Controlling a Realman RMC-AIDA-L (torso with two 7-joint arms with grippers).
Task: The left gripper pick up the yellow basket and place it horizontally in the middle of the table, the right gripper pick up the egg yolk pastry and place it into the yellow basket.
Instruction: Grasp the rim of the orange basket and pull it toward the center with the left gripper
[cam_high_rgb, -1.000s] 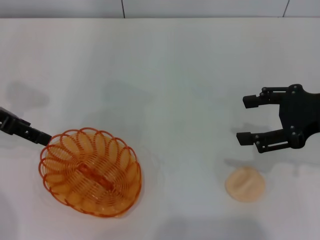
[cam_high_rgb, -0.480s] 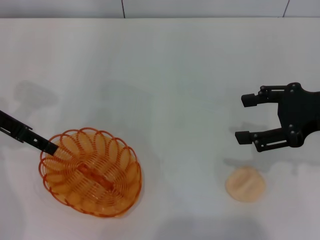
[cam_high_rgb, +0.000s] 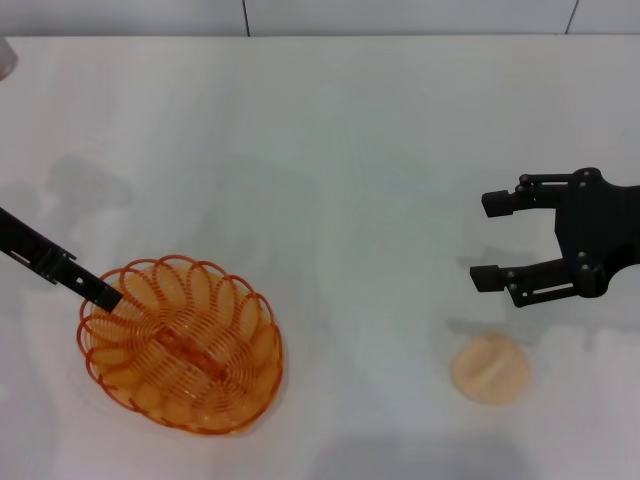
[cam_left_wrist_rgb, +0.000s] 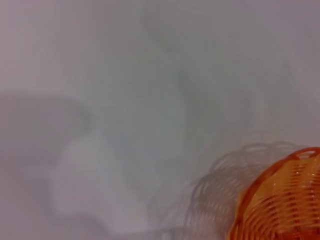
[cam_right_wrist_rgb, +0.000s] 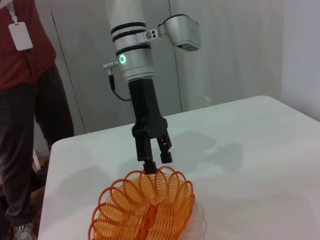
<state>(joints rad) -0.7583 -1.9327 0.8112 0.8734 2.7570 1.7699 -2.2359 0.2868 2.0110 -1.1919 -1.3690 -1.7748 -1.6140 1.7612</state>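
Note:
The yellow basket sits on the white table at the near left, with its long axis running diagonally. It also shows in the left wrist view and the right wrist view. My left gripper is at the basket's far-left rim. In the right wrist view the left gripper hangs under its white segment with the green ring light, open, fingertips at the rim wire. The egg yolk pastry lies at the near right. My right gripper is open and empty, hovering just beyond the pastry.
A person in a red top stands beside the table's far left end in the right wrist view. The table's back edge meets a tiled wall.
My left gripper has moved right and down until its tips reach the basket's rim. The right gripper has barely shifted. The basket and the pastry have not moved.

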